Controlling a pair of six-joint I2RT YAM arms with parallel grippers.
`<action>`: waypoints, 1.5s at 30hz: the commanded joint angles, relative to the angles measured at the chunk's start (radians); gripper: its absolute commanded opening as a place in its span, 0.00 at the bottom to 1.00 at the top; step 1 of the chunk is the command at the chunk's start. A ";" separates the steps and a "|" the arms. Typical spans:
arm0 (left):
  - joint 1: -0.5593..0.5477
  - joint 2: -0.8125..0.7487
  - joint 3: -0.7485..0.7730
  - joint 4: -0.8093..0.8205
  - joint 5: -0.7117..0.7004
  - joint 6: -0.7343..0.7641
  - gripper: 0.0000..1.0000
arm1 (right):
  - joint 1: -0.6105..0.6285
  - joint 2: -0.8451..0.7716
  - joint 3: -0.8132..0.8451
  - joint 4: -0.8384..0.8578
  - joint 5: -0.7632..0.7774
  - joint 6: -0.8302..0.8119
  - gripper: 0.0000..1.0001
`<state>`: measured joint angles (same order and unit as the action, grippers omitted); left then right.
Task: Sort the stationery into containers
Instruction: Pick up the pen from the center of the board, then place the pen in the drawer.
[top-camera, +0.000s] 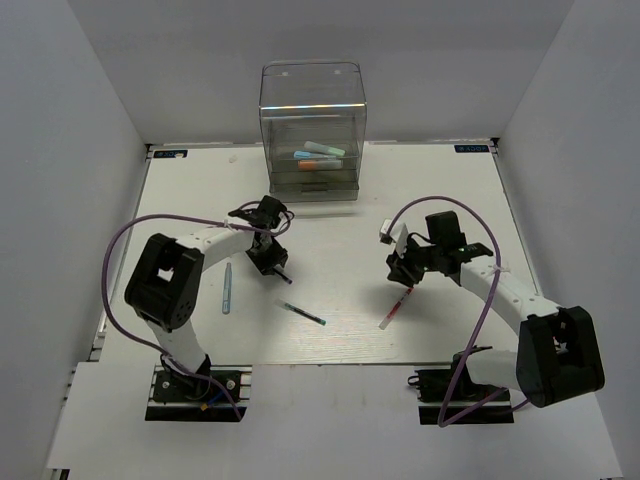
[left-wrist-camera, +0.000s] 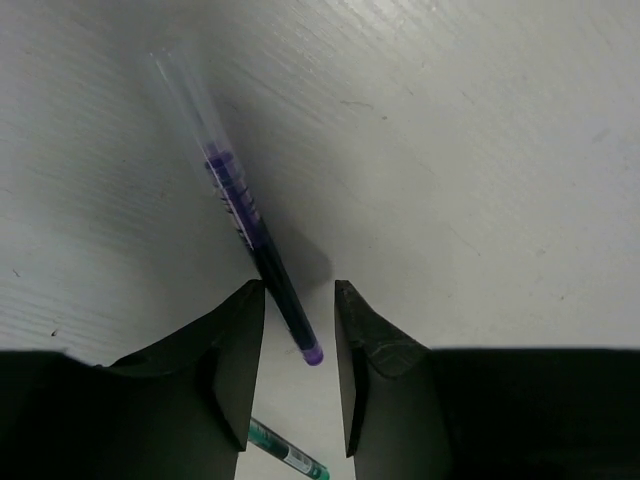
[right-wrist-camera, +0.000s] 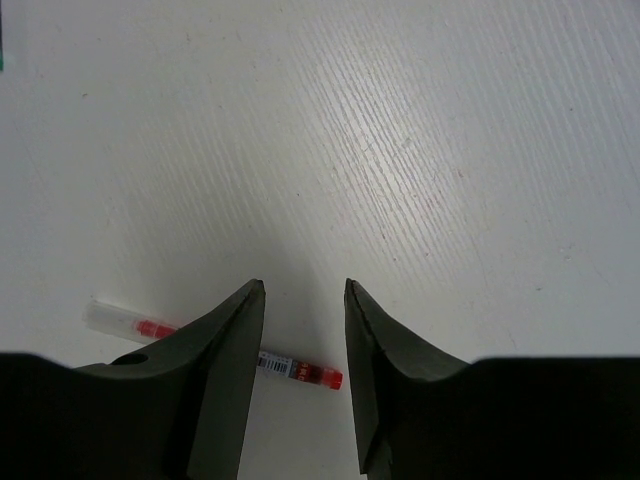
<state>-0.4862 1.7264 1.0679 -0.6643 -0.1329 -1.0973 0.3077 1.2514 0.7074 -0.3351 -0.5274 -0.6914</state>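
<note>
The clear drawer cabinet (top-camera: 312, 110) stands at the back centre with mint green (top-camera: 326, 149), light blue and orange (top-camera: 318, 162) pens in a drawer. My left gripper (top-camera: 270, 262) is open, its jaws (left-wrist-camera: 300, 292) either side of the end of a dark purple pen (left-wrist-camera: 238, 208) lying on the table. My right gripper (top-camera: 405, 275) is open and empty just above a red pen (top-camera: 395, 308); in the right wrist view the pen (right-wrist-camera: 305, 372) lies below the jaws (right-wrist-camera: 303, 288), partly behind the left finger.
A teal pen (top-camera: 303, 314) lies at the front centre and also shows in the left wrist view (left-wrist-camera: 290, 456). A light blue pen (top-camera: 227, 288) lies by the left arm. White walls enclose the table (top-camera: 440, 190).
</note>
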 joint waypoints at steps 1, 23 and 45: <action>0.003 0.030 0.050 -0.102 -0.028 -0.009 0.44 | -0.002 -0.027 -0.013 0.027 0.009 0.015 0.44; -0.006 -0.215 -0.011 0.268 0.041 -0.027 0.00 | -0.005 -0.030 -0.006 0.013 0.046 -0.043 0.52; -0.015 0.022 0.262 0.608 -0.060 -0.639 0.00 | -0.002 -0.061 -0.036 0.021 0.043 -0.036 0.52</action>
<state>-0.4934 1.7401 1.2488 -0.0895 -0.1501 -1.6634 0.3069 1.2221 0.6888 -0.3264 -0.4770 -0.7216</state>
